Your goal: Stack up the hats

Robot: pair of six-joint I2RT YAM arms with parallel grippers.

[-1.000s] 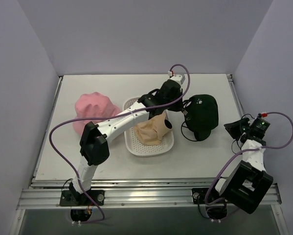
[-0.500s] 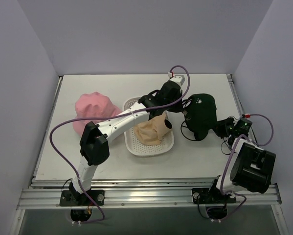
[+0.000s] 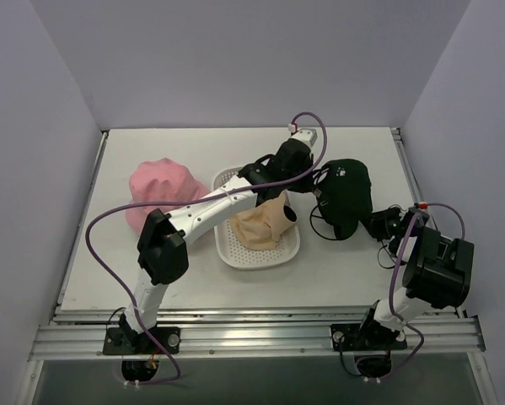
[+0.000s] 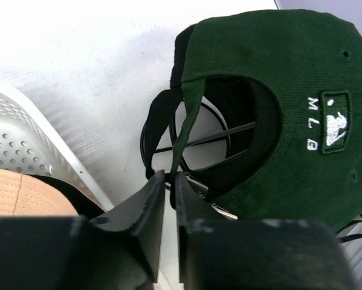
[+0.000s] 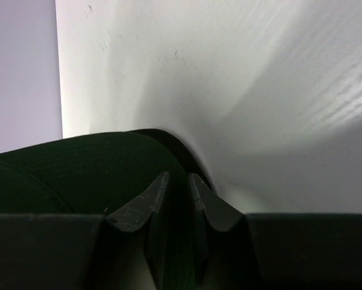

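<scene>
Our right gripper [image 3: 377, 226] has swung in from the table's right edge to the near right rim of the dark green cap [image 3: 346, 196]. Its jaws are narrow at the brim, though we cannot tell if they grip fabric. Our left gripper [image 4: 168, 176] stays pinched on the cap's back strap, just right of the tray [image 3: 238, 253], so we judge a two-handed lift is next.

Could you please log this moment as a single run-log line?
step: stack hats | left jaws: pinching dark green cap strap | right jaws: narrow, on its edge | pink hat: on table | beige hat: in tray
</scene>
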